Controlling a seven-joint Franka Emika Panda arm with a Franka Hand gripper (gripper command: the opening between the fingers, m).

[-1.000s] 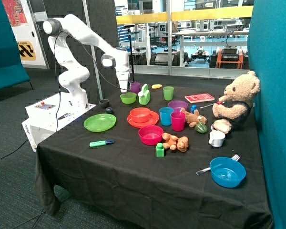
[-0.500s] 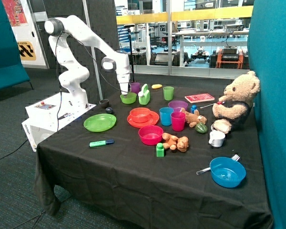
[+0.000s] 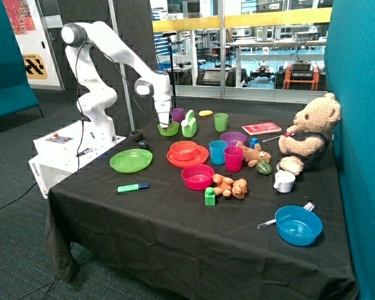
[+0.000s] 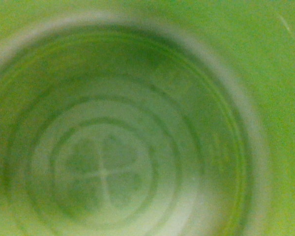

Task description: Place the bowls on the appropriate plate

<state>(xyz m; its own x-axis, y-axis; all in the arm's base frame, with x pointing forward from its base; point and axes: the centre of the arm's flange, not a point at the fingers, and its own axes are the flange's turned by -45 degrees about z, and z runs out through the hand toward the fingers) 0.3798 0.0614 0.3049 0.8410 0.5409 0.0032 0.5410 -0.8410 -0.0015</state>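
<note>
Gripper (image 3: 165, 124) down in the lime green bowl (image 3: 169, 129) at the desk's (image 3: 175, 219) far side, grip unclear, seemingly to carry it to the green plate (image 3: 130, 160); orange-red bowl (image 3: 184, 150) already sits on its matching plate (image 3: 187, 157).

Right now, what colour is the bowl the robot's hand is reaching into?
Lime green bowl; the gripper is down at it. The wrist view shows it best.

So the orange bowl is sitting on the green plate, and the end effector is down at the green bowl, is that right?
Not quite. The orange bowl sits on the orange plate, as the outside view shows; the green plate has nothing on it. The end effector is indeed down at the green bowl, whose inside fills the wrist view.
</note>
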